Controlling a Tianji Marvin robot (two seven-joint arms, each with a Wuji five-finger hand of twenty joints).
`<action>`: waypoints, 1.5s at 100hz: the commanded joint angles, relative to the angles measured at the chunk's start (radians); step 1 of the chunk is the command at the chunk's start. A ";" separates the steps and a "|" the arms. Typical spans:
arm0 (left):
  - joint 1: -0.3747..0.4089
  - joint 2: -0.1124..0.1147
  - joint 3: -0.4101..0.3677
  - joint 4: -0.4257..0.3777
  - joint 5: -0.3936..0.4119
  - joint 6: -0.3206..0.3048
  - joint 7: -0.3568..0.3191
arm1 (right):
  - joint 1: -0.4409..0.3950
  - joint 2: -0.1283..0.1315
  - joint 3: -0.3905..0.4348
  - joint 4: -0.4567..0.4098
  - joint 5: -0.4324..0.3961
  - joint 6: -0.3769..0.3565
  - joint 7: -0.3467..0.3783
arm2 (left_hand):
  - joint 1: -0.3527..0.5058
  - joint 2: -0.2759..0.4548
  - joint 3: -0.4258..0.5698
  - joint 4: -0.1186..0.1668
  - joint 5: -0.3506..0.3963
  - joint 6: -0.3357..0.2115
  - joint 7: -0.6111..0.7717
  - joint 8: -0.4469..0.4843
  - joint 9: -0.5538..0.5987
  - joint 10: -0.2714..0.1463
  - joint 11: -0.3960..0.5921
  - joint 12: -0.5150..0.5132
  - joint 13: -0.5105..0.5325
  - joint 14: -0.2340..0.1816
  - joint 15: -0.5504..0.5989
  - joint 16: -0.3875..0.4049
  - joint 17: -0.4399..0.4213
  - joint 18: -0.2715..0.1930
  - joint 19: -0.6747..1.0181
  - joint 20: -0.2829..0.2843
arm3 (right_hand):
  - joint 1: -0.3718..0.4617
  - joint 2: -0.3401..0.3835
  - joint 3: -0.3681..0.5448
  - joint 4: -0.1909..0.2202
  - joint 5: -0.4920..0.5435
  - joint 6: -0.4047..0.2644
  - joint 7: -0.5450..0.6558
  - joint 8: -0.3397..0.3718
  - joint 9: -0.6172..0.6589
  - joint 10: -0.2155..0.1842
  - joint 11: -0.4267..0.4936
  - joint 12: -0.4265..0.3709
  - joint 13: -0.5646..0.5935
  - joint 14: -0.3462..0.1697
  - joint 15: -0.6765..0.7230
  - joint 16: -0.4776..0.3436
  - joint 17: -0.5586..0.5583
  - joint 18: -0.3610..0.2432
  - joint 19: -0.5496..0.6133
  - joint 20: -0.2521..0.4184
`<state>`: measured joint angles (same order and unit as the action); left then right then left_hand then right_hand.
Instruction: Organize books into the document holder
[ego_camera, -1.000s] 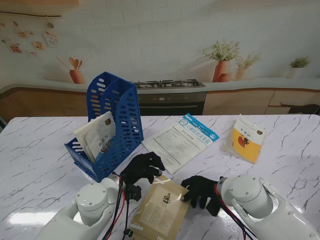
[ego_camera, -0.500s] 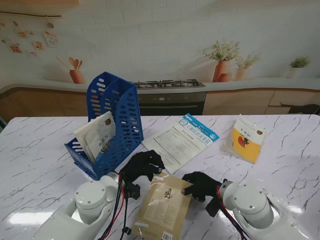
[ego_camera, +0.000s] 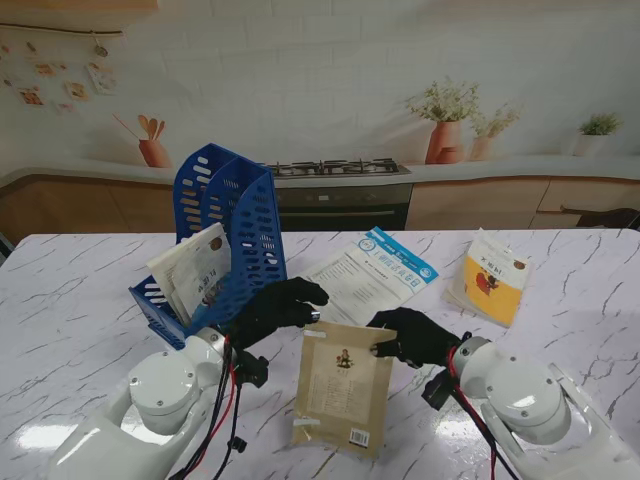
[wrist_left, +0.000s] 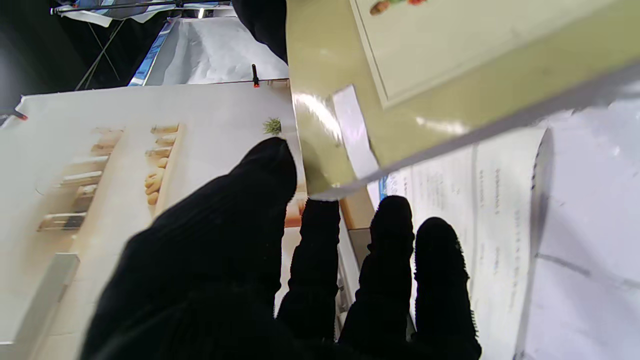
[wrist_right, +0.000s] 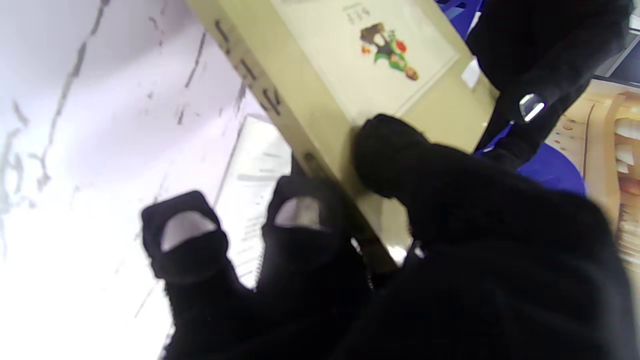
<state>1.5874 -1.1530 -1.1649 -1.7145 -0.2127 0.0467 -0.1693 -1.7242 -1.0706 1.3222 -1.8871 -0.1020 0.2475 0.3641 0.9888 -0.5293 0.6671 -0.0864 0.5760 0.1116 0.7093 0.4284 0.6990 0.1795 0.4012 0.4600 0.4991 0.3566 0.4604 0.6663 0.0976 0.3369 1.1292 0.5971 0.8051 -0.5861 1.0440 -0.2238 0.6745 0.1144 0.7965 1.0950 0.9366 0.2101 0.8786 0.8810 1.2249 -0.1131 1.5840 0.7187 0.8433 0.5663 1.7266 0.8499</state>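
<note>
1. The marble surface (ego_camera: 80, 330) carries everything.
2. The blue holder (ego_camera: 238, 235) stands at the far left with a pale book (ego_camera: 195, 270) leaning inside it.
3. A white booklet (ego_camera: 385, 270) lies flat at the centre, beyond the hands.
4. The tan book (ego_camera: 345, 385) is tilted up off the surface between the two hands, near the holder but outside it.
5. A yellow book (ego_camera: 492, 278) lies flat at the far right, well apart.
6. The right hand (ego_camera: 412, 338) grasps the tan book's right upper edge, thumb on the cover.
7. The left hand (ego_camera: 275, 308) has its fingers spread at the book's left upper corner; a firm grip cannot be told.
</note>
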 joint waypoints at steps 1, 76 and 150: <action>0.002 0.005 -0.012 -0.030 0.028 -0.048 0.003 | -0.004 0.002 0.016 -0.039 -0.012 -0.009 0.004 | -0.044 0.024 -0.015 0.034 -0.014 -0.003 -0.061 -0.016 -0.045 -0.014 -0.028 -0.032 -0.049 -0.012 -0.059 -0.036 -0.075 0.006 -0.106 -0.051 | 0.194 0.232 0.189 0.047 0.394 -0.320 0.313 0.190 0.099 -0.109 0.262 0.058 0.031 -0.120 0.051 0.021 0.027 -0.268 0.103 0.023; -0.197 0.063 0.097 -0.022 0.325 -0.208 -0.123 | 0.071 0.020 0.045 -0.125 -0.149 -0.022 0.051 | -0.226 0.045 -0.173 0.029 -0.098 -0.015 -0.320 -0.076 -0.298 -0.005 -0.248 -0.137 -0.320 -0.016 -0.375 -0.284 -0.200 -0.018 -0.982 -0.153 | 0.195 0.247 0.171 0.049 0.376 -0.332 0.301 0.203 0.088 -0.115 0.264 0.069 0.022 -0.133 0.048 0.022 0.023 -0.269 0.094 0.030; -0.283 0.059 0.200 0.117 0.308 -0.247 -0.148 | 0.113 0.027 0.022 -0.100 -0.192 -0.033 0.075 | -0.030 -0.082 -0.102 -0.037 -0.048 -0.057 0.520 0.385 0.166 -0.033 0.140 0.343 0.418 -0.228 0.501 0.282 0.600 -0.187 0.486 0.010 | 0.201 0.260 0.152 0.043 0.352 -0.343 0.303 0.205 0.061 -0.129 0.267 0.083 0.004 -0.134 0.049 0.025 0.003 -0.272 0.073 0.043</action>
<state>1.3055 -1.0780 -0.9743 -1.6062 0.0992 -0.1738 -0.3212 -1.6125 -1.0387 1.3490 -1.9811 -0.2952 0.2139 0.4359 0.9026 -0.5710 0.5783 -0.0922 0.5014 0.1314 1.0780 0.7673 0.7808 0.1817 0.5489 0.7090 0.8322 0.1878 0.8493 0.9007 0.5623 0.2392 1.4331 0.6513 0.8049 -0.5861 1.0198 -0.2242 0.6896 0.1144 0.7893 1.1114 0.9330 0.2153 0.9220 0.8998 1.2274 -0.1299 1.5853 0.7282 0.8396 0.5662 1.7272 0.8702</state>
